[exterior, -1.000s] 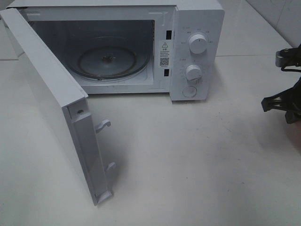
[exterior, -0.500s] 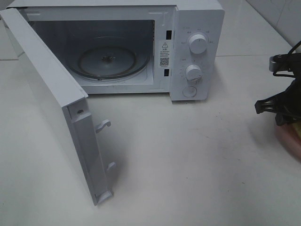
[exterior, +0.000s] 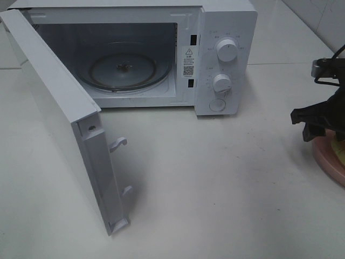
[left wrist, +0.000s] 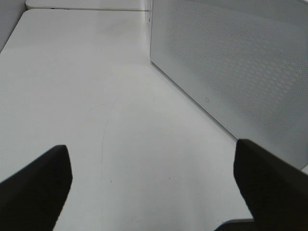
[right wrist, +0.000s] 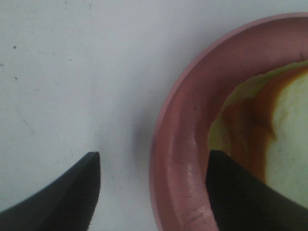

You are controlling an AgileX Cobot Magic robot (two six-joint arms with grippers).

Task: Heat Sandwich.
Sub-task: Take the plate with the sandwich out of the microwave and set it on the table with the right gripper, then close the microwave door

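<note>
The sandwich [right wrist: 284,125], white bread with a brown crust, lies on a round pink plate [right wrist: 178,144] at the table's right edge; only a sliver of the sandwich [exterior: 340,154] shows in the high view. My right gripper [right wrist: 154,156] is open and straddles the plate's near rim, one finger outside on the table and one inside by the sandwich, holding nothing. In the high view the right gripper [exterior: 319,124] hangs over the plate [exterior: 328,162]. My left gripper [left wrist: 149,154] is wide open over bare table, empty, and out of the high view.
The white microwave [exterior: 226,54] stands at the back with its door [exterior: 59,108] swung wide toward the front left, and its glass turntable [exterior: 124,67] is bare. The left wrist view shows a mesh-patterned microwave panel [left wrist: 231,72] close by.
My right gripper has opened from nearly shut and shifted slightly left and down over the plate, whose pink rim has come into the high view. The left gripper is unchanged.
</note>
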